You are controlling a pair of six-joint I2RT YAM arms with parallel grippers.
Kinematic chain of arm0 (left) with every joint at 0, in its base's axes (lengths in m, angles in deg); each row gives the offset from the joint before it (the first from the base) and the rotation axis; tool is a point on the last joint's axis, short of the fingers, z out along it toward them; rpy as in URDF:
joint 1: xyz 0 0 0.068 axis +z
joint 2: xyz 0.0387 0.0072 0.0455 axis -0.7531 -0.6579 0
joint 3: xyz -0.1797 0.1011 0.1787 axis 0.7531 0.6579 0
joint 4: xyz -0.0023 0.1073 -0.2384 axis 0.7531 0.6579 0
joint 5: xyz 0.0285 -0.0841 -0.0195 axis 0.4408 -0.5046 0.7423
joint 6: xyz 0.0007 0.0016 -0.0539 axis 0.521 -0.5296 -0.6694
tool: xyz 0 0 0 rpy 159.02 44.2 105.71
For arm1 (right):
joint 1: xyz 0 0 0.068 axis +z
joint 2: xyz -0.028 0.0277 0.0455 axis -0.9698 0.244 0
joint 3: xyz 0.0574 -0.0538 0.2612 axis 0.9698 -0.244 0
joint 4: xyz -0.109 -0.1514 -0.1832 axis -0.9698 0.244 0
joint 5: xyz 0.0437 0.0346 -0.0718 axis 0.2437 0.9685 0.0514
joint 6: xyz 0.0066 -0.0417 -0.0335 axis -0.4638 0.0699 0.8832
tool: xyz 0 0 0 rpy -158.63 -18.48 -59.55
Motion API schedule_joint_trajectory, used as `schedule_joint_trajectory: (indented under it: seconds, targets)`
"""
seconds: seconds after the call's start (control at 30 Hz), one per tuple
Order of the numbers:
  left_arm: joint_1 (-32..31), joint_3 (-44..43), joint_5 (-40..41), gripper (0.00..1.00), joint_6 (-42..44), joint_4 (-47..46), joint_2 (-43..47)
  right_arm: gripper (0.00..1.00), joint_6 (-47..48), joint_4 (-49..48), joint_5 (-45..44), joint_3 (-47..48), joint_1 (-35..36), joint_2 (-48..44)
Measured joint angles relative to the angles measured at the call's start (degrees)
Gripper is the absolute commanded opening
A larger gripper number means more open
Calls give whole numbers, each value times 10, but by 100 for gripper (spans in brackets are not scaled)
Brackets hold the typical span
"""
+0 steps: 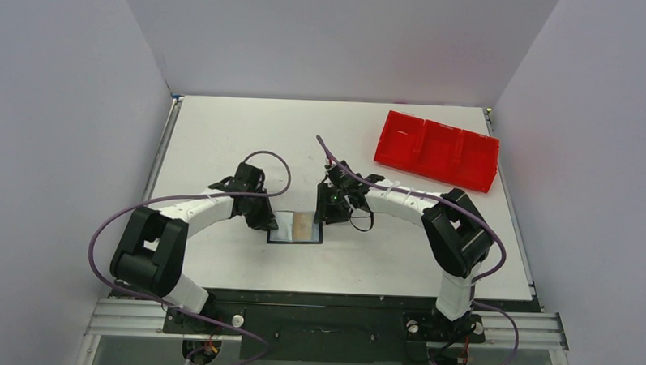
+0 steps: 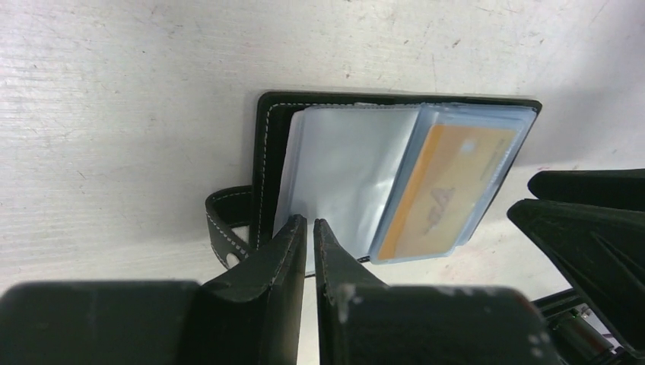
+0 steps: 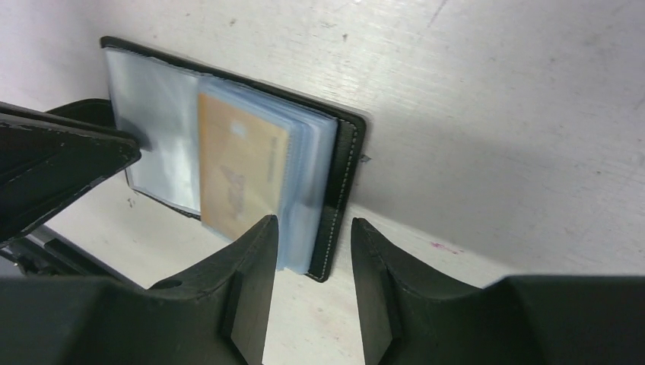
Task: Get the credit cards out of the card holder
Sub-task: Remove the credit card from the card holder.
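Jaws: right gripper [image 3: 313, 224] part-open, empty, over card holder [image 3: 346, 175] right edge; left gripper [image 2: 308, 222] near-shut, hold uncertain. Step required pinning it, pinching orange card [image 3: 239, 163] alone.

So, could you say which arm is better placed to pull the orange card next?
Likely right: the right tool is open at the card holder beside the orange card; the left tool is barely open and farther off.

The top view looks down from high behind onto the whole bench [image 1: 224, 130], while both wrist views hang close over the holder [image 2: 342, 167] all three share, facing it from opposite sides.
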Motion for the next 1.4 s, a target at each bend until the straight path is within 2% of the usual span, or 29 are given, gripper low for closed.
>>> schedule_joint_trajectory:
  seconds: [0.2,0.43,0.97,1.2,1.4]
  targets:
    - [0,0,5,4,3,-3,-15,39,-7,-3,-6,-10,-4,0]
    - [0,0,5,0,3,-4,-18,34,-22,-28,-3,-17,-4,0]
    - [-2,-1,0,0,2,-13,-24,35,-50,-61,4,-30,-4,7]
    - [-8,-1,0,0,-8,-23,-27,40,-58,-64,10,-30,0,15]
    - [-10,-1,1,0,-9,-24,-27,35,-61,-68,12,-30,0,17]
